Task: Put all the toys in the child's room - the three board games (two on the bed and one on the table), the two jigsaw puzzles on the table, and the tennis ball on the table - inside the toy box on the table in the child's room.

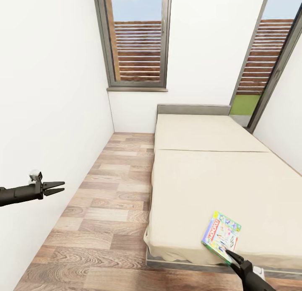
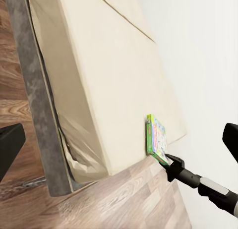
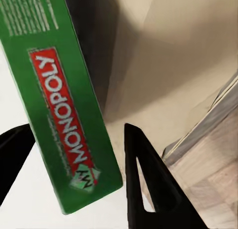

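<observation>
A Monopoly board game (image 1: pixel 221 235) with a green side (image 3: pixel 69 115) lies at the middle of the beige bed's front edge. My right gripper (image 1: pixel 230 254) reaches up from below and has the box's near edge between its two fingers, which are drawn in against it; the left wrist view shows the same from the side, with the game (image 2: pixel 157 139) and the right gripper (image 2: pixel 167 159). My left gripper (image 1: pixel 63 186) hangs open and empty over the floor by the left wall. The table and toy box are out of view.
A wooden floor strip (image 1: pixel 113 198) runs between the left wall and the bed. The bed's grey frame (image 2: pixel 34 100) edges the mattress. One tall window stands at the far wall and another at the right wall, and the right wall is close to the bed.
</observation>
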